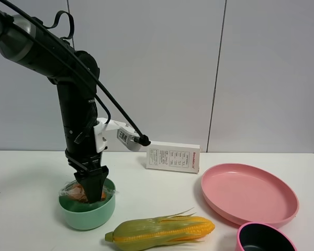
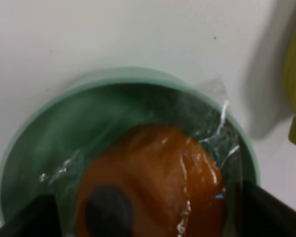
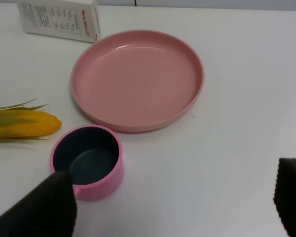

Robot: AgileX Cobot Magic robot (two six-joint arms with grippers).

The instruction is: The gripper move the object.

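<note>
The object, an orange bun (image 1: pixel 77 191) in crinkly clear plastic, lies in a mint green bowl (image 1: pixel 89 217) at the front left. My left gripper (image 1: pixel 92 189) points straight down into the bowl. In the left wrist view its black fingers (image 2: pixel 24 219) stand on either side of the bun (image 2: pixel 158 182), apart from its sides, with the wrap filling the small gaps. The bun's dark spot faces up. The bowl's rim (image 2: pixel 138 76) curves around it. My right gripper (image 3: pixel 175 207) is open and empty above the table, out of the high view.
A yellow-green corn cob (image 1: pixel 162 230) lies in front, right of the bowl. A white printed box (image 1: pixel 172 158) stands at the back. A pink plate (image 1: pixel 248 196) and a small pink cup with a dark inside (image 1: pixel 264 239) are at the right.
</note>
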